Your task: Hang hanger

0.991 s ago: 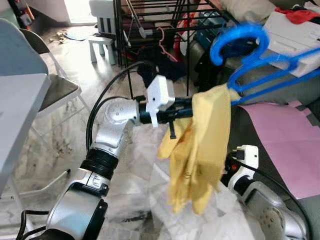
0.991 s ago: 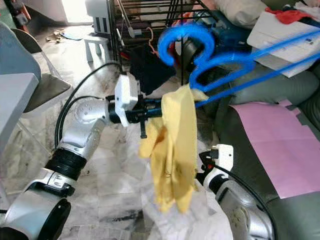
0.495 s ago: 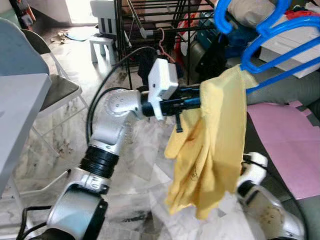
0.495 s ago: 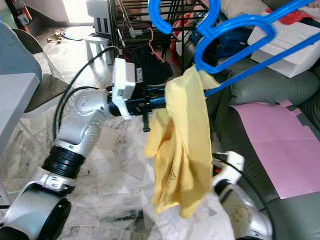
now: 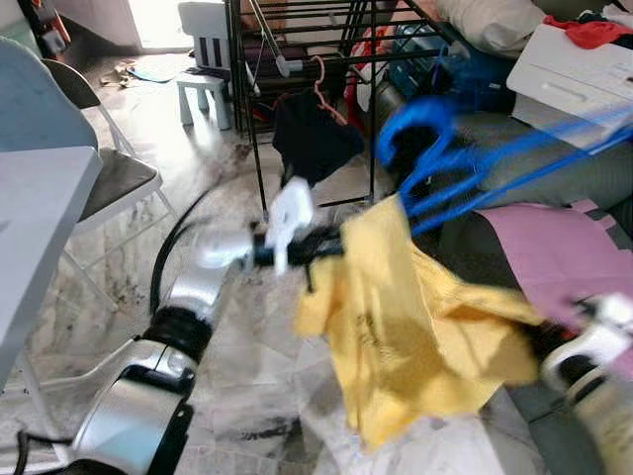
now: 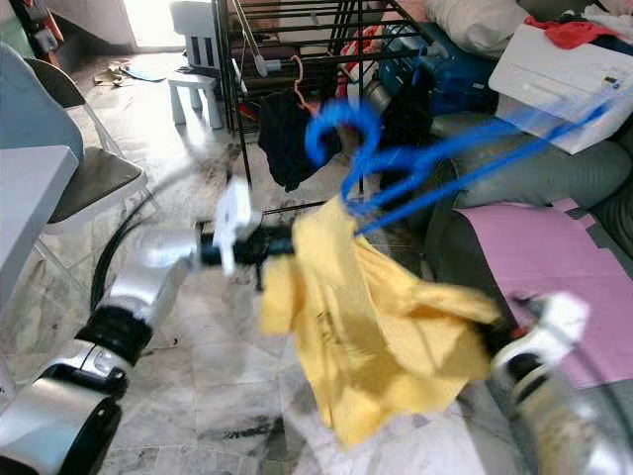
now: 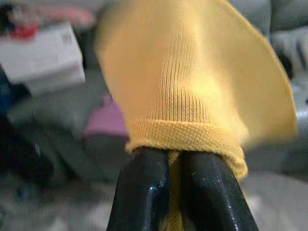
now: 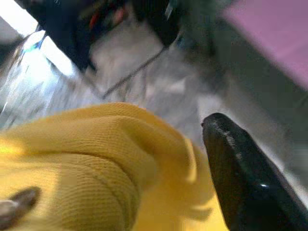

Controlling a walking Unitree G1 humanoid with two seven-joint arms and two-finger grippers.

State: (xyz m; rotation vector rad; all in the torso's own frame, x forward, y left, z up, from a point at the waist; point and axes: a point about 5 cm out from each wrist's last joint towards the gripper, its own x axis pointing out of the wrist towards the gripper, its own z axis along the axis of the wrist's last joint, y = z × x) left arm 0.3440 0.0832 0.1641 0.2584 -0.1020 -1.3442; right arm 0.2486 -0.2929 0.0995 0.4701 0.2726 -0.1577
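Right now your left gripper (image 7: 174,168) has its two black fingers pressed together on the ribbed hem of the yellow garment (image 5: 415,341). You can see this clearly in the left wrist view, where the cloth is squeezed between them. The grip is there, I think, so that the garment does not slide off while the hanger travels.

The blue hanger (image 5: 450,163) is just beyond the fingertips of that gripper and a little above them. Its hook points up, and its long bar runs away toward the sofa (image 5: 554,178). The garment is draped on the hanger and falls below the gripper. I cannot tell whether the fingers also pinch the hanger itself, because the cloth covers that place and the head views are blurred.

Your left arm is stretched forward, nearly level, with the wrist camera box standing above the fingers. The black drying rack (image 5: 297,59) stands farther ahead of this gripper, well apart from the hook, so the hanging is not yet done.

Your right gripper (image 8: 243,178) is low, under the far corner of the garment, and the cloth lies against one black finger. I cannot tell if it is holding the cloth or only touching it.

For the next move, you probably need to draw the garment's loose side out along the hanger's free end with your right gripper.
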